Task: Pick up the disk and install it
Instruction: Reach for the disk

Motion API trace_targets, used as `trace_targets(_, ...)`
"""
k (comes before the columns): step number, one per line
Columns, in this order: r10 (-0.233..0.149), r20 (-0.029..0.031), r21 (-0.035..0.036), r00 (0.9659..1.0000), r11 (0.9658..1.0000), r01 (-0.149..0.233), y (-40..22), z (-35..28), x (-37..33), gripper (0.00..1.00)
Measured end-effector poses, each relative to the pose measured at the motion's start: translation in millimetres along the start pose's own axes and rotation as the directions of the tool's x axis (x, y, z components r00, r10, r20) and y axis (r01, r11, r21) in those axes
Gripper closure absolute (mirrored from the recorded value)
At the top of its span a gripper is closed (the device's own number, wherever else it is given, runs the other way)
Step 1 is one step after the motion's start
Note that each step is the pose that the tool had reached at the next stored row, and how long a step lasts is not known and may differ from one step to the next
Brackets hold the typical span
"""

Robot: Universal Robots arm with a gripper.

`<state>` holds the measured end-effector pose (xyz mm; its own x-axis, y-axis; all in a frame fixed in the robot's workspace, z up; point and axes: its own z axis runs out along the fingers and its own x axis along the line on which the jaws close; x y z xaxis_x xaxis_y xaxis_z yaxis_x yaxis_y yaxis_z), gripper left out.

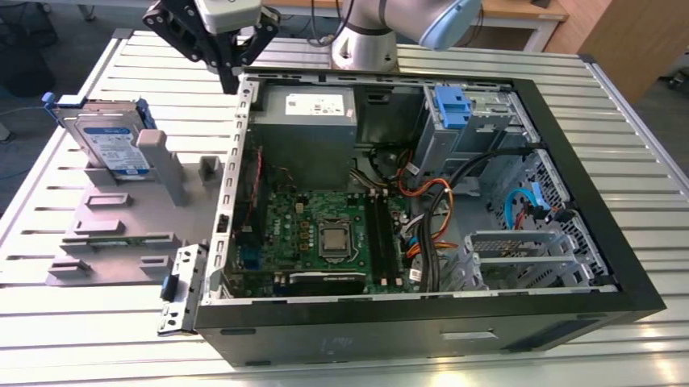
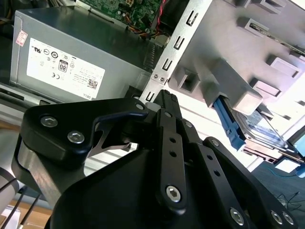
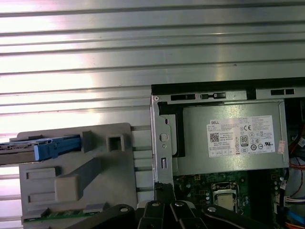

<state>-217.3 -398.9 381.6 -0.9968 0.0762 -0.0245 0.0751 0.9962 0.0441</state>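
The disk (image 1: pixel 108 143) is a silver drive with a white-and-blue label in a blue carrier. It stands on edge in a grey holder (image 1: pixel 121 222) at the exterior view's left, outside the computer case. In the first wrist view the disk (image 3: pixel 33 150) appears edge-on. In the second wrist view the disk (image 2: pixel 265 134) sits behind the holder's posts. My gripper (image 1: pixel 229 82) hangs above the case's far left corner, to the right of the disk and apart from it. Both wrist views show its black fingertips (image 2: pixel 167 98) (image 3: pixel 164 190) pressed together with nothing between them.
The open computer case (image 1: pixel 603 242) lies on a slatted metal table (image 1: pixel 86 330). Inside are the grey power supply (image 1: pixel 306 109), the green motherboard (image 1: pixel 323 234), cables, and a blue bracket (image 1: pixel 453 106) on the metal drive bay at the far right. The arm's base (image 1: pixel 366 44) stands behind the case.
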Motion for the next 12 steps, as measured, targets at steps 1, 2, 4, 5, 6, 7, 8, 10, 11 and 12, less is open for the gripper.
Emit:
trace_targets(1,0.0,0.0,0.0,1.0,1.0,0.0,0.0,0.0,0.3,0.89)
trace_targets(2,0.0,0.0,0.0001,1.0,1.0,0.0,-0.1,0.0,0.7,0.89)
trace_targets(4,0.0,0.0,0.0,1.0,1.0,0.0,-0.1,0.0,1.3,0.89)
trace_targets(5,0.0,0.0,0.0,1.0,1.0,0.0,-0.1,0.1,1.6,0.89)
trace_targets(6,0.0,0.0,0.0001,1.0,1.0,0.0,-0.1,0.1,1.9,0.89)
trace_targets(7,0.0,0.0,0.0001,1.0,1.0,0.0,-0.2,0.1,2.1,0.89)
trace_targets(8,0.0,-0.0001,0.0001,1.0,1.0,0.0,-0.2,0.1,2.4,0.89)
trace_targets(10,0.0,0.0,0.0,1.0,1.0,0.0,-0.2,0.1,3.1,0.89)
trace_targets(11,0.0,0.0,0.0,1.0,1.0,0.0,-0.3,0.2,3.3,0.89)
trace_targets(12,0.0,-0.0001,0.0001,1.0,1.0,0.0,-0.3,0.1,3.7,0.89)
